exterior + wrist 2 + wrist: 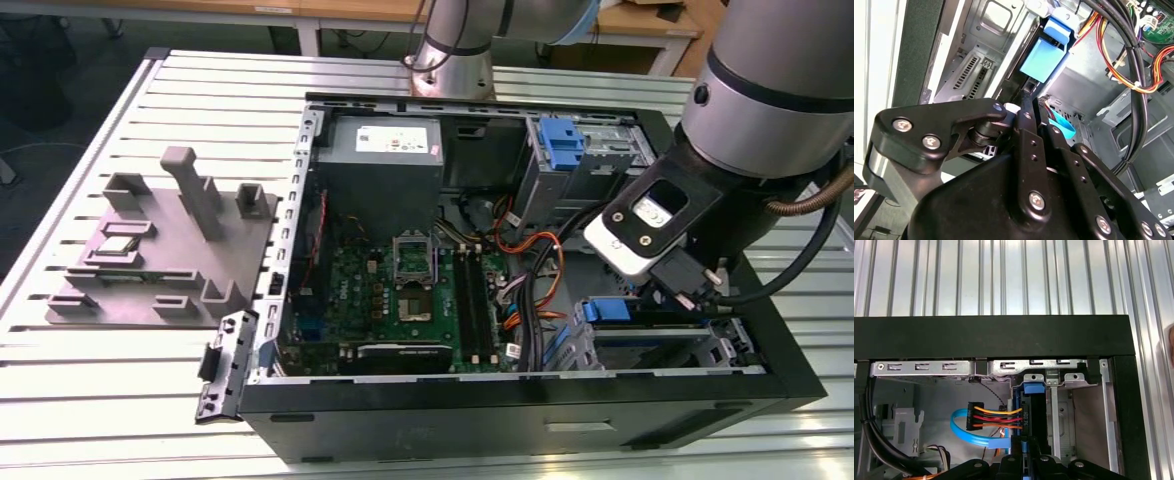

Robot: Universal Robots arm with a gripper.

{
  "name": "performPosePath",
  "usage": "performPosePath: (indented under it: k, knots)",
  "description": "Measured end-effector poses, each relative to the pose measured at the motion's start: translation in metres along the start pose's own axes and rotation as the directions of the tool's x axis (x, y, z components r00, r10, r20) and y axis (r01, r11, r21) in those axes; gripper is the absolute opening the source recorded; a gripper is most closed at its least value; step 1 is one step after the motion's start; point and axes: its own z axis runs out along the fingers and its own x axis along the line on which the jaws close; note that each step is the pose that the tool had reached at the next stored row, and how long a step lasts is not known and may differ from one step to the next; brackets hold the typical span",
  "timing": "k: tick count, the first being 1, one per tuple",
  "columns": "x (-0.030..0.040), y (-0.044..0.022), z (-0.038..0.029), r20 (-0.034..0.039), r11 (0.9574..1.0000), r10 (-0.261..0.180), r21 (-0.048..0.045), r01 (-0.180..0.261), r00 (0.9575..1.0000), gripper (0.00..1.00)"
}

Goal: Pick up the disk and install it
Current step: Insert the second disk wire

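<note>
- Black computer case (534, 410) lies open on the slatted metal tabletop (120, 380), with a green motherboard (400, 290) and grey power supply (384, 150) inside.
- Disk (1029, 415) stands on edge in the drive bay (654, 345) at the case's corner, blue carrier showing.
- Gripper (1026, 460) is shut at the disk's edge.
- Blue cable (971, 432) just beside it.

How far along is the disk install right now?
Pickup looks done: the disk stands on edge in the drive bay at the corner of the computer case, its blue carrier tab showing in both wrist views. In hand: the end effector is right at the disk's near edge. Left: whether the disk is fully seated can't be judged.
</note>
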Motion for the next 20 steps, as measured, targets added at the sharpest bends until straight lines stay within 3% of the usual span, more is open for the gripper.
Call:
performPosePath:
  k: [8, 9, 10, 17, 20]
  knots:
    - [-0.0003, -0.0001, 0.0003, -0.0013, 1.0, 0.0, 0.0001, 0.0, 1.0, 0.17]
    - [-0.0003, 0.0, 0.0, -0.0015, 1.0, 0.0, 0.0001, 0.0, 1.0, 0.24]
    - [-0.0003, 0.0001, -0.0008, -0.0016, 1.0, 0.0, 0.0002, 0.0, 1.0, 0.24]
    - [-0.0006, 0.0031, -0.0182, -0.0014, 1.0, 0.0, 0.0016, 0.0, 1.0, 0.24]
    - [-0.0006, 0.0034, -0.0198, -0.0015, 1.0, 0.0, 0.0021, 0.0, 1.0, 0.22]
